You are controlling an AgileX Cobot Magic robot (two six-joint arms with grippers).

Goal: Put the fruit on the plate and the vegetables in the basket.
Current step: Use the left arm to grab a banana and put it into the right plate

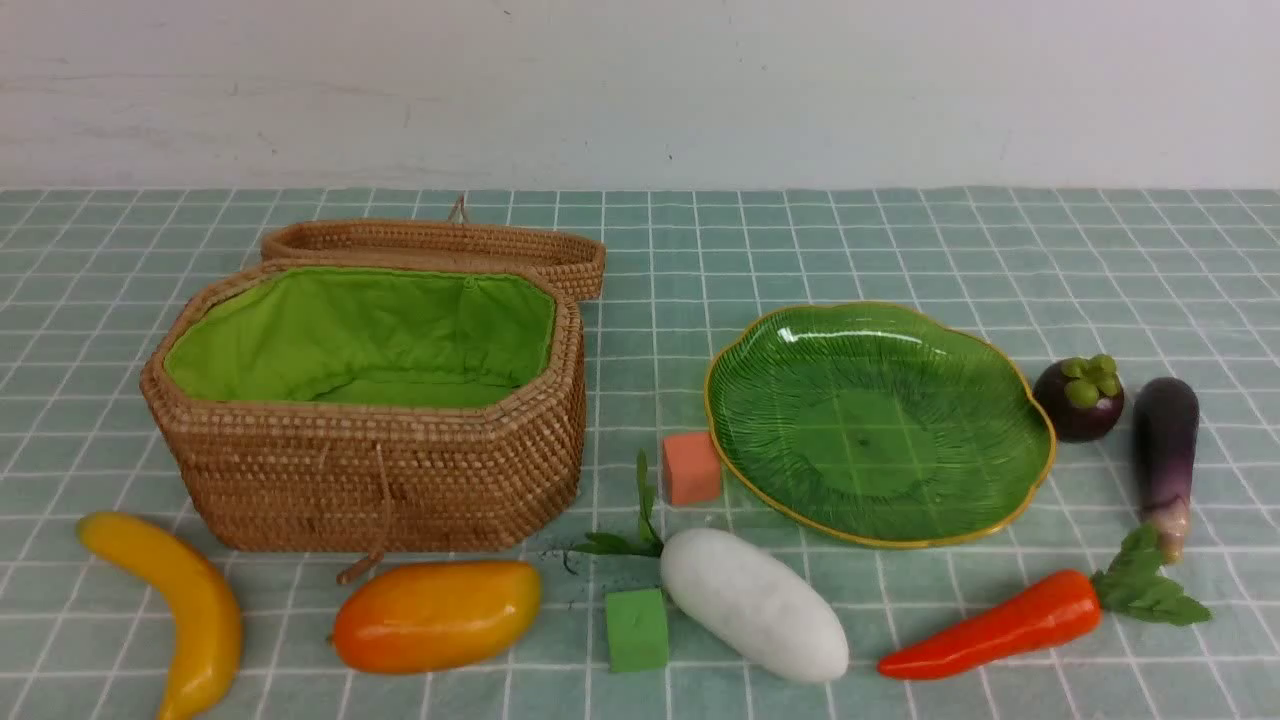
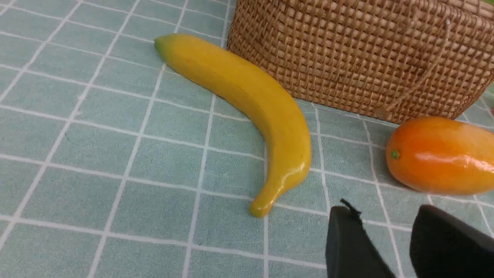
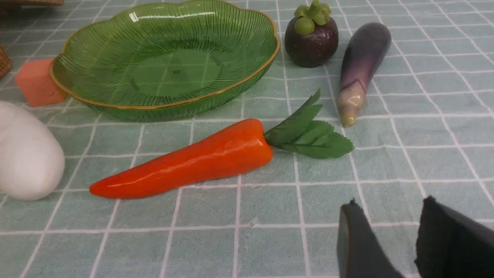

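The left claw (image 2: 386, 211) hangs low over the pale green checked tablecloth (image 2: 96, 154). Its two black fingers are parted with nothing between them, so it is released. Just ahead of its fingertips lies the curved yellow toy banana (image 2: 247, 96), with its narrow stem end nearest the claw and its far tip pointing off to the left of the large tan woven rattan basket (image 2: 366, 58). The plump, glossy orange-yellow toy mango (image 2: 440, 154) also lies close in front of this claw, beside the banana and near the basket's wall. The basket stands beyond both fruits. Its hinged woven lid (image 1: 440, 240) is folded back and its bright green cloth lining (image 1: 360, 340) is showing.

The right claw (image 3: 389, 202) is likewise released, fingers apart and gripping nothing. Nearest in front of it lies the orange-red toy carrot (image 3: 193, 162) with its green leafy top. Beyond the carrot sits the shallow, ribbed green glass plate (image 3: 173, 69) with its wavy gold rim. Farther off, near the plate's rim, the round dark purple mangosteen (image 3: 310, 38) with its green calyx and the long dark purple eggplant (image 3: 361, 58) sit close together. The eggplant's pale end points back towards the claw, close to the carrot's leaves. The white oblong radish (image 3: 27, 154) lies to one side of the carrot's tip. A small orange cube (image 3: 36, 85) sits just beside the plate, and a small green cube (image 1: 636, 628) sits just beside the radish.
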